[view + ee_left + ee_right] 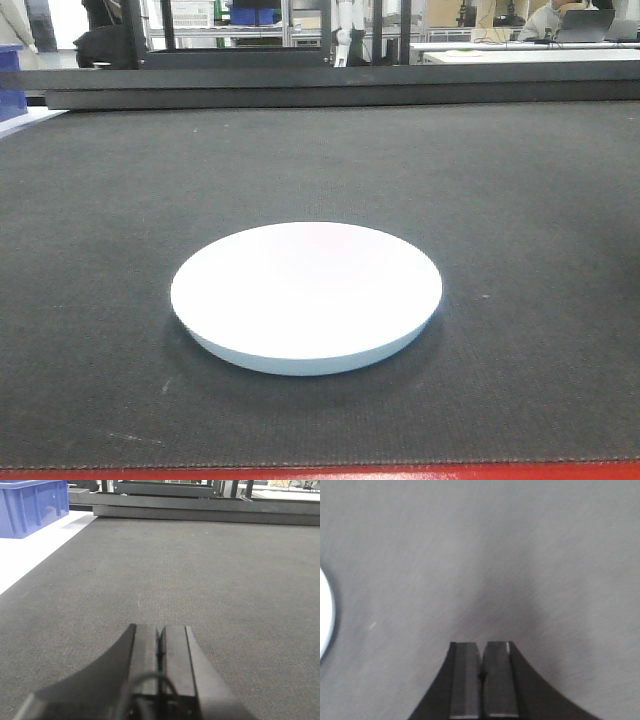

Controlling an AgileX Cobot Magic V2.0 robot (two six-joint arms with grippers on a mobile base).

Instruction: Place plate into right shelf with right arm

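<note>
The left gripper (160, 629) is showing two matte black, flat-faced fingers (145, 647), widening into a broad base toward 6 o'clock, where a thin black cable (150, 676) is looping. The right gripper (481, 646) is wearing the same dark tapering shape, with a small glint sitting at its 1 o'clock corner.

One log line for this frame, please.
plate: flat on mat, untouched | right fingers: shut, empty, clear of plate | left fingers: shut, empty | stage: pre-grasp
</note>
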